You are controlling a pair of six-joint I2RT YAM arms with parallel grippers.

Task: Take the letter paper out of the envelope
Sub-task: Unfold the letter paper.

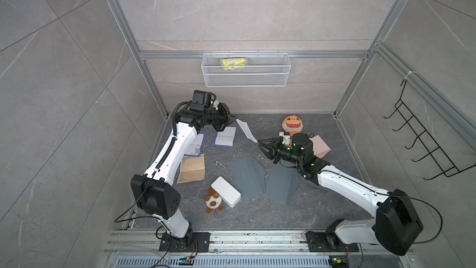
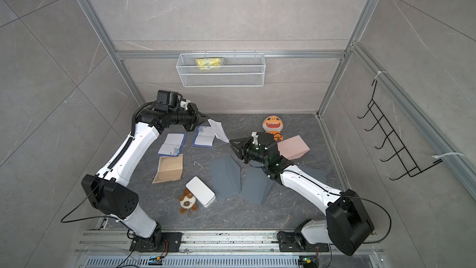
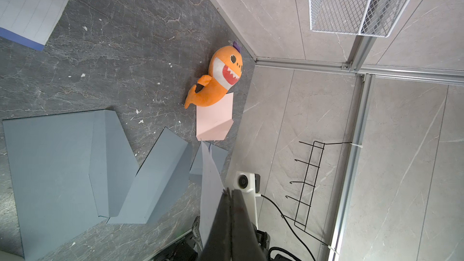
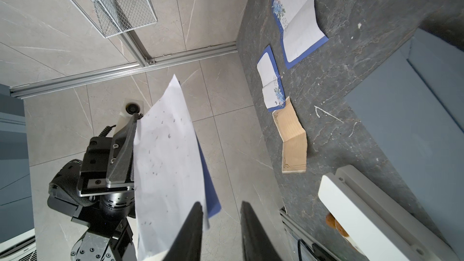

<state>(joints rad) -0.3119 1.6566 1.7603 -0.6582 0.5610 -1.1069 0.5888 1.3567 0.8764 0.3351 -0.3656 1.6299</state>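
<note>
Dark marbled worktop (image 1: 257, 212) strewn with stationery and toys.
At the back, a blue-bordered sheet (image 1: 224, 137) lies beside another blue-bordered sheet (image 2: 173, 144), with a tan lined sheet (image 1: 193, 168) just in front. Mid-surface, a grey envelope (image 1: 247, 176) and a second grey envelope (image 1: 280, 183) lie side by side, flaps open. A white box (image 1: 226, 191) rests partly over a plush puppy (image 1: 213, 203). An orange shark plush (image 1: 292, 125) lies against a pink envelope (image 1: 320, 145). Small white scraps dot the surface.

Paired overhead views over whole table (image 1: 270, 215); close wrist views facing each other.
</note>
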